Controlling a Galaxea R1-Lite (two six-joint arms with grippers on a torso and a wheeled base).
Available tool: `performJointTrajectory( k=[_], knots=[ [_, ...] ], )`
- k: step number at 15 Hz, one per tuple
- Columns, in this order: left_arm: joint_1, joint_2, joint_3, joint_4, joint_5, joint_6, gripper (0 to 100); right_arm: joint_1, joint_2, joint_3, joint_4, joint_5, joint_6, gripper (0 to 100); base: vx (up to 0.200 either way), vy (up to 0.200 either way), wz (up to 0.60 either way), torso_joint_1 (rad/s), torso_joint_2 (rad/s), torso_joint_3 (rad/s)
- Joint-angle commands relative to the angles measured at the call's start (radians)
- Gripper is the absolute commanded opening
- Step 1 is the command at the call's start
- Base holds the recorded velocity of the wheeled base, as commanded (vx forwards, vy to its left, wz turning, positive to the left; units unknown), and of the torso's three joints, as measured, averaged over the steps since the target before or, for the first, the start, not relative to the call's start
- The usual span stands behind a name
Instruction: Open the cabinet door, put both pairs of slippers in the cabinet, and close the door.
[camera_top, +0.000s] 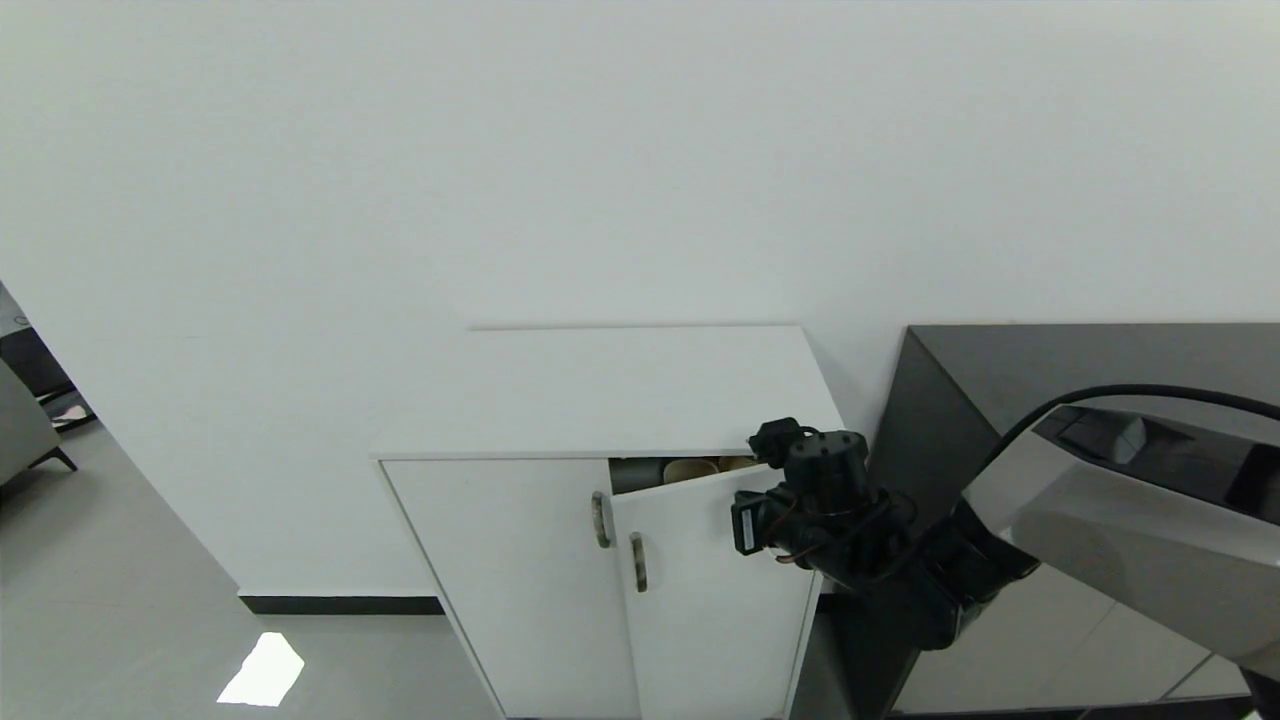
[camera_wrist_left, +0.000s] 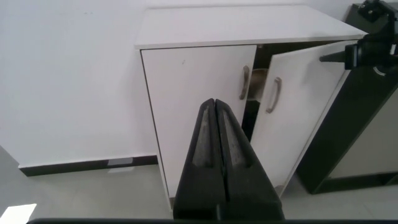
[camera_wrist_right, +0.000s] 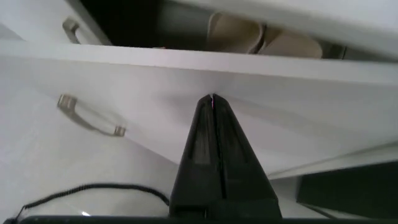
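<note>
Since the slippers (camera_wrist_right: 261, 37) sat inside the cabinet (camera_top: 640, 390) already, the right end effector (camera_wrist_right: 212, 102) was pinched shut w/ nothing in it, tip on the ajar right door (camera_top: 700, 590), prob to push it closed. Left end effector (camera_wrist_left: 214, 106) was shut & empty too, out front of the cabinet.

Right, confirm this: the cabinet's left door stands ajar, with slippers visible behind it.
Wrong door. The head view shows the right door standing ajar, with slippers visible behind it; the left door is shut.
</note>
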Motion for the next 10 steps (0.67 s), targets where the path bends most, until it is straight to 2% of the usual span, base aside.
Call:
performJointTrajectory(
  k=[1, 10],
  knots=[
    [0.0, -0.001, 0.0, 0.0, 0.0, 0.0, 0, -0.009, 0.013, -0.039, 0.019, 0.0, 0.0, 0, 0.0, 0.0, 0.0, 0.0, 0.0, 0.0],
    [0.0, -0.001, 0.0, 0.0, 0.0, -0.002, 0, -0.015, 0.03, -0.127, 0.084, -0.003, -0.002, 0, 0.0, 0.0, 0.0, 0.0, 0.0, 0.0]
  ],
)
